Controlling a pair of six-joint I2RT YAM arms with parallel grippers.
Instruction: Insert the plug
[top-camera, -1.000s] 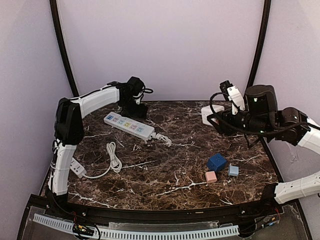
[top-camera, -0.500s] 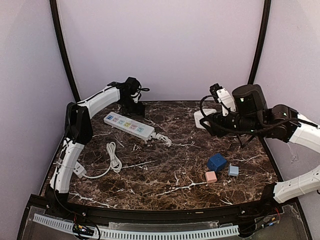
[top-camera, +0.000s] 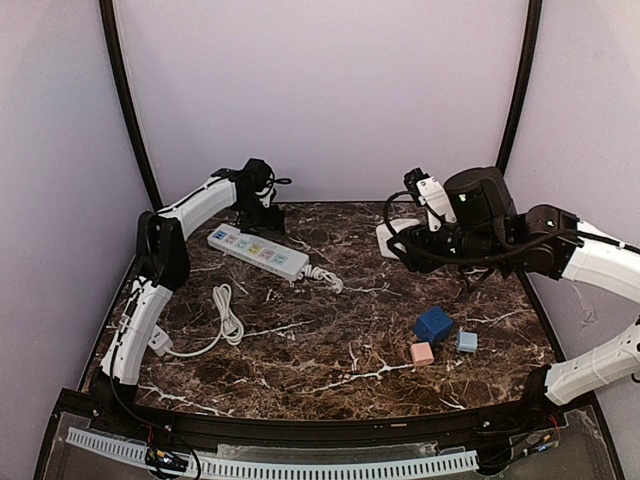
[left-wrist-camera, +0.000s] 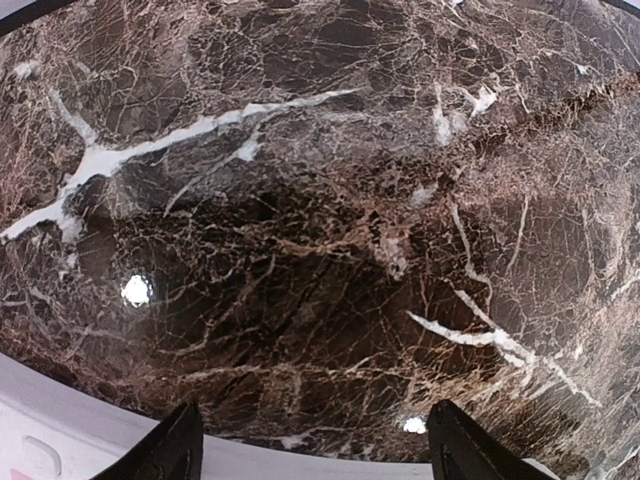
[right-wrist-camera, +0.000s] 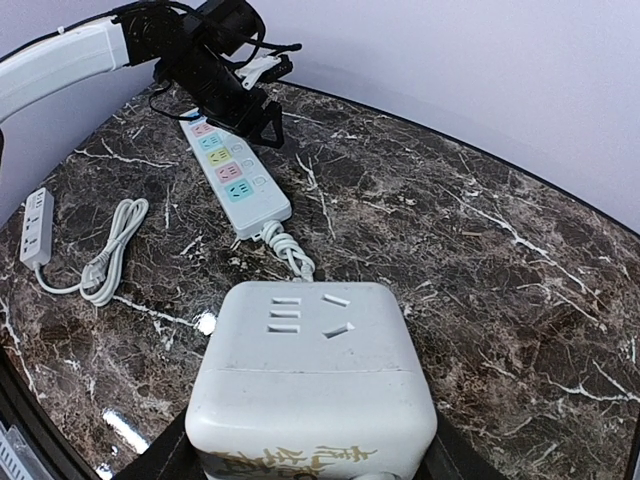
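A white power strip (top-camera: 257, 250) with coloured sockets lies at the back left of the marble table; it also shows in the right wrist view (right-wrist-camera: 232, 170). My right gripper (top-camera: 400, 240) is shut on a white cube-shaped plug adapter (top-camera: 390, 238) and holds it above the table at the back right. In the right wrist view the adapter (right-wrist-camera: 310, 370) fills the lower frame, its socket face up. My left gripper (top-camera: 262, 205) hovers behind the middle of the strip. In the left wrist view the gripper (left-wrist-camera: 315, 440) is open and empty, with the strip's white edge (left-wrist-camera: 90, 440) at the bottom.
A dark blue cube (top-camera: 433, 324), a pink cube (top-camera: 422, 353) and a light blue cube (top-camera: 467, 341) sit at the right front. A small white extension socket (top-camera: 155, 337) with its coiled cord (top-camera: 228, 315) lies at the left. Dark poles and purple walls enclose the table.
My right gripper has carried the white adapter leftward, toward the table's middle. My left gripper has shifted slightly left and back by the strip's long back side.
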